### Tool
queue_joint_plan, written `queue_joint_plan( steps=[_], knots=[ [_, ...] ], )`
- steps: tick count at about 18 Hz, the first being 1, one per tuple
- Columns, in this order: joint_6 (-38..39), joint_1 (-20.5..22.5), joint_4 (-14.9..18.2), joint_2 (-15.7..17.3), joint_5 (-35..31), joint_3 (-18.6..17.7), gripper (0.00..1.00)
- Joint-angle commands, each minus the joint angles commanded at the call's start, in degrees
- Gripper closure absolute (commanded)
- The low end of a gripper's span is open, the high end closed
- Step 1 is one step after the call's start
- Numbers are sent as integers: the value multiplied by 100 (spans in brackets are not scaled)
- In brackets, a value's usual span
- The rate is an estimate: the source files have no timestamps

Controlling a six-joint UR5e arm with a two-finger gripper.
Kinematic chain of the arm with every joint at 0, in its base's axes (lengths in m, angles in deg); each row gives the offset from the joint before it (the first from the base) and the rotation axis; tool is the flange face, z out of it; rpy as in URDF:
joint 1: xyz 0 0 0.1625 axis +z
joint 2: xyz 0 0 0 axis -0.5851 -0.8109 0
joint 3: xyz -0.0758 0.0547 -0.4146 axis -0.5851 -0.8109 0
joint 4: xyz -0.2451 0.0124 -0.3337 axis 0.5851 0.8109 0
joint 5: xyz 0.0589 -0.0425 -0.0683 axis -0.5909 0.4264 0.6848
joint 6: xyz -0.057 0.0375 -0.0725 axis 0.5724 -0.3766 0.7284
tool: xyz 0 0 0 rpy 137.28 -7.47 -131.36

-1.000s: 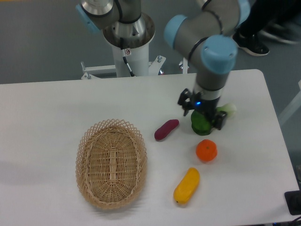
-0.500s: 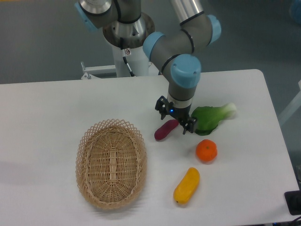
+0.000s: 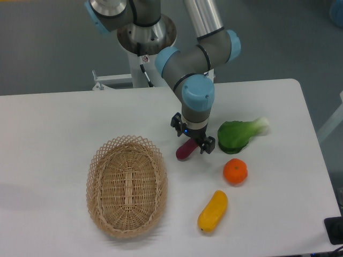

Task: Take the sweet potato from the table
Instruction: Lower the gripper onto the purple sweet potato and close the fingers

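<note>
One sweet potato (image 3: 184,151) lies under the one spread gripper (image 3: 192,135).

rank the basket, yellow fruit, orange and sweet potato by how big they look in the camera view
1. wicker basket
2. yellow fruit
3. orange, compact and round
Sweet potato: partly hidden under the pincer, so unranked.

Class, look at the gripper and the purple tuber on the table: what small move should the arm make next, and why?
Probably a short straight descent, then closing. The gripper hangs right above the sweet potato, covering its upper end, with its fingers spread either side. The tuber lies flat on the table, apparently not yet gripped, so lowering would bring the fingers around it.
</note>
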Motion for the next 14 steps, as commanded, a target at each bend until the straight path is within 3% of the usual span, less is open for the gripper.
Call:
queue_joint_plan(
  steps=[2,3,5,7,9,14],
  knots=[
    [0,0,-61,-44,0,0,1],
    [0,-9,-105,-44,0,9,11],
    [-26,-9,-105,-44,9,44,45],
    [-96,0,-97,-35,-9,61,63],
    [-123,0,-88,-18,0,70,68],
    [-141,9,-79,44,0,114,69]
  ],
)
